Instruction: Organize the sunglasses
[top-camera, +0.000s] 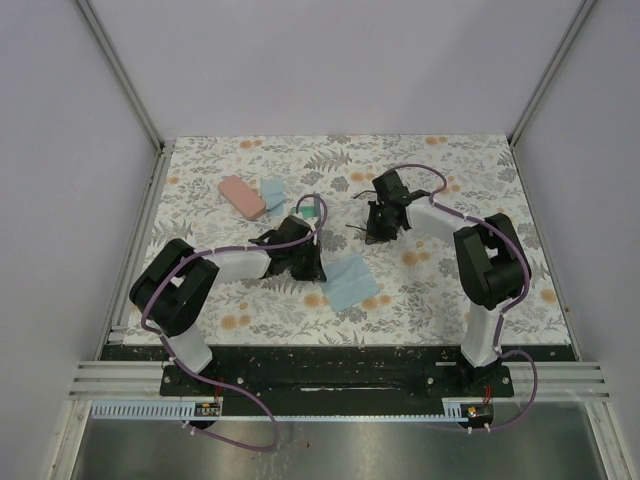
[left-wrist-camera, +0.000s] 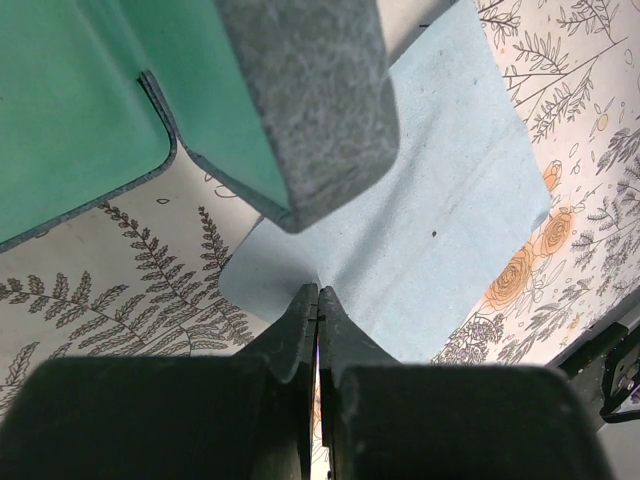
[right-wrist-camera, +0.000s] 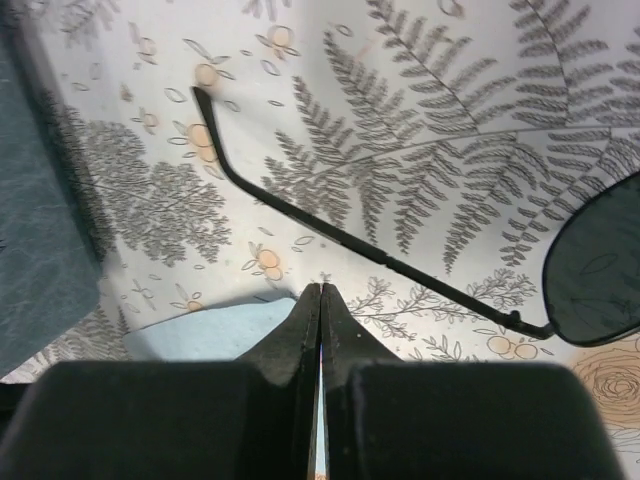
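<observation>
1. The left gripper (left-wrist-camera: 318, 292) had its jaws pressed together, the two black fingertips meeting with no gap between them.
2. Their tips sat at the near edge of a light blue cloth (left-wrist-camera: 440, 200), which spread ahead and to the right of the jaws. It could not be told whether the tips touched the cloth.
3. Just ahead of the left jaws, and to their left, lay an open case (left-wrist-camera: 310, 100) with a grey felt outside and a green lining. One rounded grey end reached over the cloth's edge.
4. The right gripper (right-wrist-camera: 320, 290) also had its jaws pressed together, with nothing between them.
5. The sunglasses (right-wrist-camera: 598, 262), a pair with a thin black frame, lay unfolded on the floral table cover (right-wrist-camera: 450, 130) ahead of the right jaws, near the tips but not touching them. One slim temple arm ran across from far left to near right, passing just beyond the tips. A dark lens lay to the right of the jaws.
6. A blue cloth corner (right-wrist-camera: 215, 325) showed just left of the right jaws' tips.
7. From above, a pink case (top-camera: 241, 197) lay well apart from both sets of jaws, beyond and to the left of the left ones.
</observation>
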